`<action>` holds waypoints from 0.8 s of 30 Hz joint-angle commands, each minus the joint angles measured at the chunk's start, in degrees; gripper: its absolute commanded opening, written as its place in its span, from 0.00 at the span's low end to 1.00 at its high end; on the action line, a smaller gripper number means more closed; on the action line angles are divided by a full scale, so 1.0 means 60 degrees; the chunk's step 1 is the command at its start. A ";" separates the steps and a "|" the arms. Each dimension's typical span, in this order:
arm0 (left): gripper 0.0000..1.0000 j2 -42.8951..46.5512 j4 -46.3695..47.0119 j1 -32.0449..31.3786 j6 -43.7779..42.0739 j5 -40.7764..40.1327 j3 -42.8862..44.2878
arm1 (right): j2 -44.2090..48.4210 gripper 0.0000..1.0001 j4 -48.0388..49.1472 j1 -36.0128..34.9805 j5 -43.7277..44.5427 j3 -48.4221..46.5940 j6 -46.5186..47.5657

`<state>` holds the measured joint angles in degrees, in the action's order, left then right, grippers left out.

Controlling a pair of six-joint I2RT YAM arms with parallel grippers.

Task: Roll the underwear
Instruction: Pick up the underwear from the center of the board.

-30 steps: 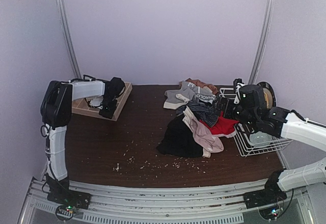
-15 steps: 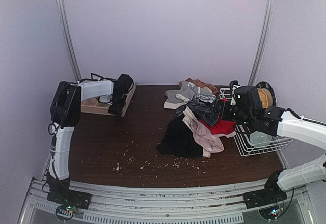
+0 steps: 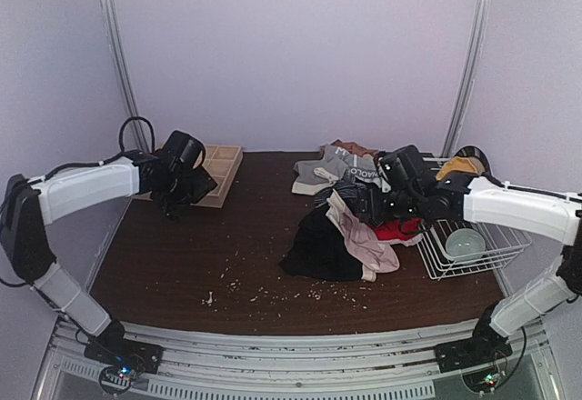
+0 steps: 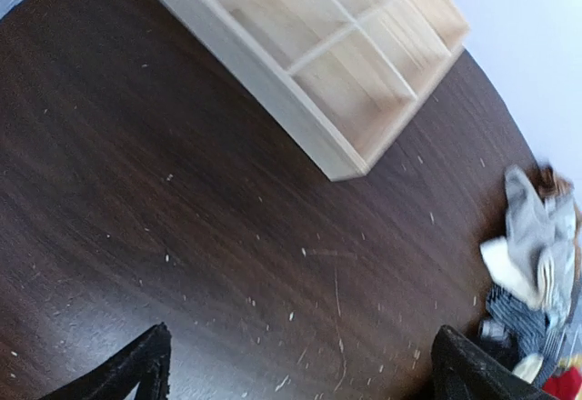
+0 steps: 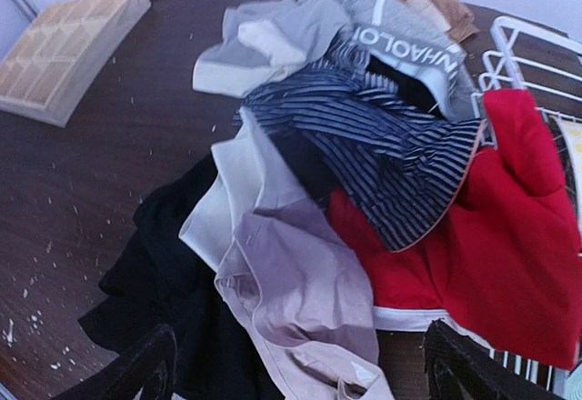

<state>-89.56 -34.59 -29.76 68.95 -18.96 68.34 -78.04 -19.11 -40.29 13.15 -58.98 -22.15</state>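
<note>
Right of centre on the tabletop (image 3: 209, 255), the underwear (image 3: 350, 227) lies in one loose heap of overlapping black, pink, striped and red pieces, none rolled yet. Our right hand (image 5: 300, 364) hangs over the pink brief (image 5: 300, 300), fingers spread, gripping nothing; we judge it is singling out one piece. The wire basket (image 3: 496, 250) crowds the heap's right edge, the red brief (image 5: 509, 236) against it. Our left hand (image 4: 305, 368), spread and empty, hovers over bare wood near the grid tray (image 4: 318, 55). That open stretch suits rolling.
</note>
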 commanded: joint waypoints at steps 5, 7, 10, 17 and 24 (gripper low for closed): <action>0.98 0.0913 0.0557 -0.1845 -0.5010 0.2167 -0.1128 | -0.2421 0.89 -0.1028 -0.0587 0.0050 -0.1177 0.0614; 0.98 0.0736 0.0985 -0.2187 -0.5151 0.2550 -0.1320 | -0.2961 0.86 -0.1167 -0.0567 0.0327 -0.1457 0.0554; 0.95 0.0308 0.1836 -0.2312 -0.5131 0.3602 -0.1530 | -0.3715 0.77 -0.1203 -0.0573 0.0143 -0.1821 0.0565; 0.91 -0.0505 0.2743 -0.2560 -0.5404 0.4645 -0.1491 | -0.4589 0.30 -0.1434 -0.0461 0.0614 -0.2442 0.0486; 0.93 -0.1401 0.3464 -0.2647 -0.5685 0.5273 -0.1056 | -0.3462 0.00 -0.1576 -0.0343 0.1092 -0.2446 0.0604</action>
<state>-94.61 -19.44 -45.17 37.10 8.38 59.55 -105.19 -26.96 -42.76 16.23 -73.14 -19.00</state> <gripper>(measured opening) 0.920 0.007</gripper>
